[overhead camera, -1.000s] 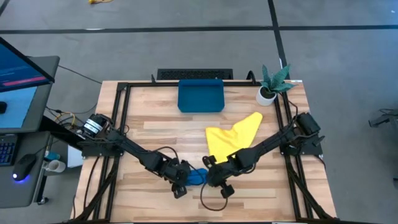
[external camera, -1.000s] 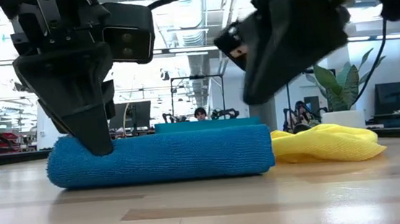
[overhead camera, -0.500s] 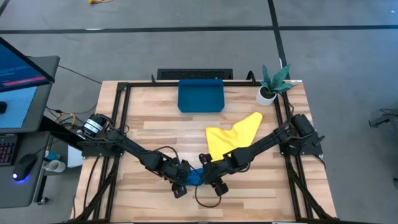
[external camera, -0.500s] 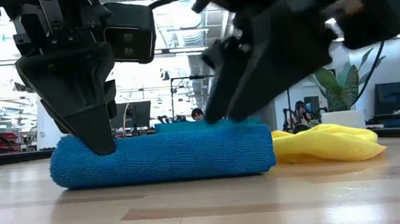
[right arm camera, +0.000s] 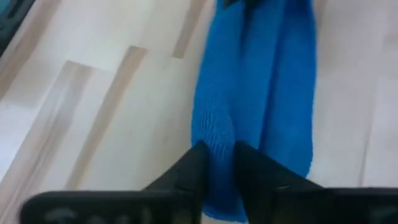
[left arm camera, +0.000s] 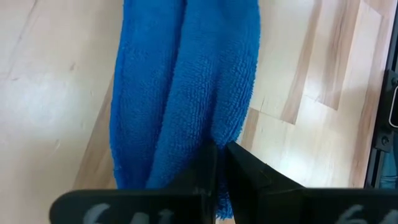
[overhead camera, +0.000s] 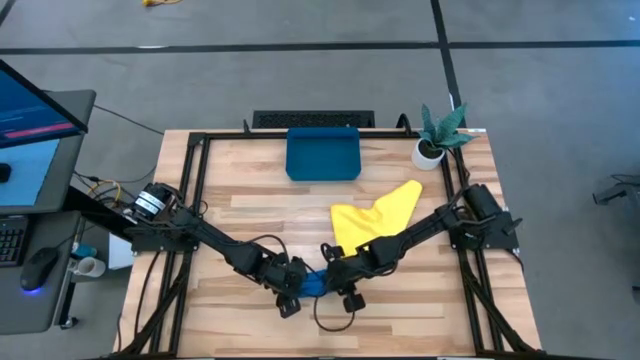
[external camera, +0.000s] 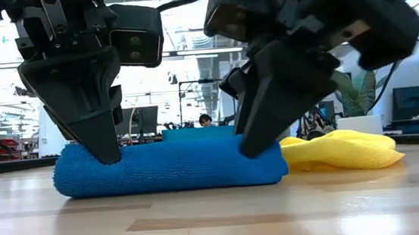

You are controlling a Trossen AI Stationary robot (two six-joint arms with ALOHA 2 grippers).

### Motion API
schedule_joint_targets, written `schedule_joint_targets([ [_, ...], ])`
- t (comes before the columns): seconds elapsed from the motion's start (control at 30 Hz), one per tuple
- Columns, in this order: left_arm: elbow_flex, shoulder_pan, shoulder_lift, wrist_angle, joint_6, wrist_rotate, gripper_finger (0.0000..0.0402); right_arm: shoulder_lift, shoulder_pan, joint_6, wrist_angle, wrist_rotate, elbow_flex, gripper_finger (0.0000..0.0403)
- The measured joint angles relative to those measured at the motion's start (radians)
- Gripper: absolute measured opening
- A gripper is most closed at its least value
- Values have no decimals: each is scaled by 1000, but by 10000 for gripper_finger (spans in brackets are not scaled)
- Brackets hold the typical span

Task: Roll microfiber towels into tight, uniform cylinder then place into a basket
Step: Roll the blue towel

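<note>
The rolled blue towel (external camera: 169,165) lies on the table (overhead camera: 250,210) near its front edge. The left gripper (external camera: 105,153) pinches one end of it and the right gripper (external camera: 257,145) is closing on the other end. The yellow towel (overhead camera: 375,215) lies unrolled nearby; the basket (overhead camera: 322,155) stands at the back edge.

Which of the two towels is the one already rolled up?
The blue towel, lying as a roll near the table's front edge, with the left gripper pinching one end and the right gripper closing on the other. The yellow towel lies loose and crumpled behind it.
</note>
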Motion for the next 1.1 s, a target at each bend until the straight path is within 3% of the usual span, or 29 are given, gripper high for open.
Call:
schedule_joint_targets([
  [0.17, 0, 0, 0, 1, 15, -4, 11, 0, -25, 74, -22, -19, 0, 40],
  [0.3, 0, 0, 0, 1, 66, 10, 11, 0, -59, 137, -10, -138, -3, 10],
  [0.5, 0, -15, -14, -6, 123, -3, 11, 0, -107, 277, -8, -208, -3, 17],
  [0.73, 1, -41, -55, -14, 185, -54, 11, 0, -151, 374, 0, -215, -3, 9],
  [1.1, 1, -54, -65, -110, 190, -109, 11, 22, -174, 414, 31, -216, -2, 7],
])
